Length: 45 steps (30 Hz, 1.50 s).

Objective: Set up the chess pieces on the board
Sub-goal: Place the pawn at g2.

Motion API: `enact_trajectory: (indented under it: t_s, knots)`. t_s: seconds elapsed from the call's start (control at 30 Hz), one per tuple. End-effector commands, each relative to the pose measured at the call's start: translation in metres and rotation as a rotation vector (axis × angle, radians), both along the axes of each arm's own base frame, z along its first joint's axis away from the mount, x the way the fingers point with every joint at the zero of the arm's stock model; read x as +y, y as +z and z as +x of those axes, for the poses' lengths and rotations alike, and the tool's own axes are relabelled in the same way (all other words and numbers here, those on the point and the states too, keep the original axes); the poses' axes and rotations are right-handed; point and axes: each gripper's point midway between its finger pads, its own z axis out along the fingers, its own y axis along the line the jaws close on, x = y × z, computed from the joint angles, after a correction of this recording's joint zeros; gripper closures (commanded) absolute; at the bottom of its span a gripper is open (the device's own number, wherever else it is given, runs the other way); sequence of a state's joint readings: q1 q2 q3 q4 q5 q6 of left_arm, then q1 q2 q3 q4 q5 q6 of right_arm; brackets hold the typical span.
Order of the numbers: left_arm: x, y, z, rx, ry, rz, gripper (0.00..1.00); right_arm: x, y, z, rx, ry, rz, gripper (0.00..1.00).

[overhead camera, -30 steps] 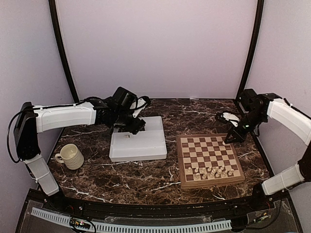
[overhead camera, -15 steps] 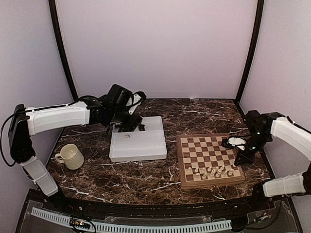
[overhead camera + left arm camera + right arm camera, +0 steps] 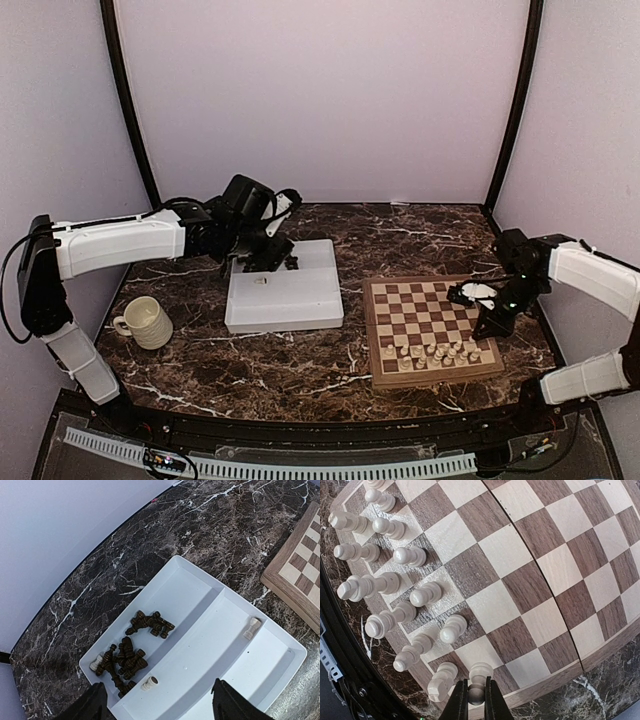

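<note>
The right pincer [image 3: 475,694] is clenched on a cream piece [image 3: 480,671], its fingers pinching the piece's head at the bottom centre of the right wrist view. We cannot tell whether its base touches the wood. A second ago this pincer hung off the upper right corner of the board [image 3: 372,330]. Half a second ago it was beside the board's right edge, and now we see it in over the right side, at the right of the top view [image 3: 490,325]. The held piece sits by the board's border, with marble table [image 3: 400,235] showing past it at the lower right of the wrist view. Another piece stands just to its left, and the other cream pieces [image 3: 395,582] run in two close rows up the left side. To the right and above, we find the checks bare, so the open room lies there. In the top view the cream pieces [image 3: 432,352] fill the board's lower rows and its upper rows are free. The left pincer [image 3: 160,711] is released, its fingers [image 3: 95,702] spread above the tray [image 3: 210,645], much where it was half a second ago. Dark pieces [image 3: 132,650] lie heaped in the tray's upper left compartment, three cream ones scattered near. A mug [image 3: 145,322] stands at the far left.
</note>
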<state>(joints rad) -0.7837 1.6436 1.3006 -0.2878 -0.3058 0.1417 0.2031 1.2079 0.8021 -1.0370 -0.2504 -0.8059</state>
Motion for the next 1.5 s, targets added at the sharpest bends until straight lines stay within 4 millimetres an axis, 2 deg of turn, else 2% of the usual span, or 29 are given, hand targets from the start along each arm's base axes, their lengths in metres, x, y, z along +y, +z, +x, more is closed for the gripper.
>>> enact_trajectory:
  t_s: [0.0,0.57,1.47]
  knots:
    - [0.005,0.011,-0.004,-0.017,0.010,-0.003,0.25,0.005,-0.007,-0.004,0.014,0.015,0.002,0.91]
    - [0.002,0.012,-0.007,-0.013,0.002,0.005,0.25,0.004,-0.020,-0.005,0.019,0.015,-0.053,0.90]
    - [0.001,0.008,-0.008,-0.008,-0.003,0.027,0.25,0.006,-0.023,-0.007,0.026,0.026,-0.060,0.83]
